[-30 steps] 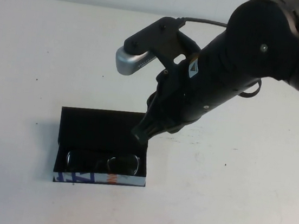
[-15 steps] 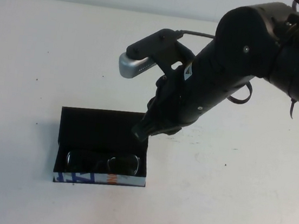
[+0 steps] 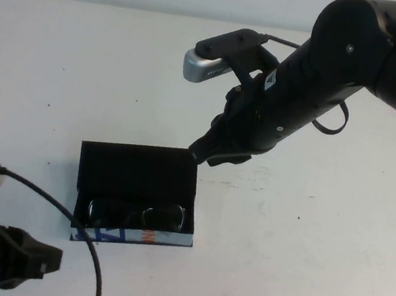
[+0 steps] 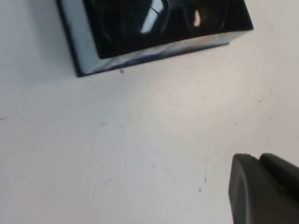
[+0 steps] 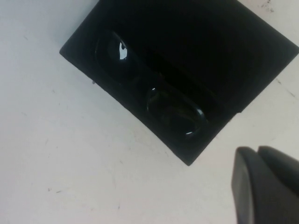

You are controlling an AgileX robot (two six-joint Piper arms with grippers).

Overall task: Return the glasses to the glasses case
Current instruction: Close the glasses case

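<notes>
A white worktop [image 3: 314, 263] seen from above; near its left front sits the glasses case [image 3: 138, 166], a black box with its flap lid folded back and a blue-and-white printed front edge; the glasses [image 3: 139, 215] lie inside it, lenses catching the light, just behind that front edge. The right claw [image 3: 205, 151] hangs beside the case's far right corner, empty; whether its fingers are spread or pressed together cannot be told. The left claw [image 3: 43, 259] sits at the near left edge, apart from the case, a black cable [image 3: 67, 211] looping over it; its fingers likewise cannot be judged.
</notes>
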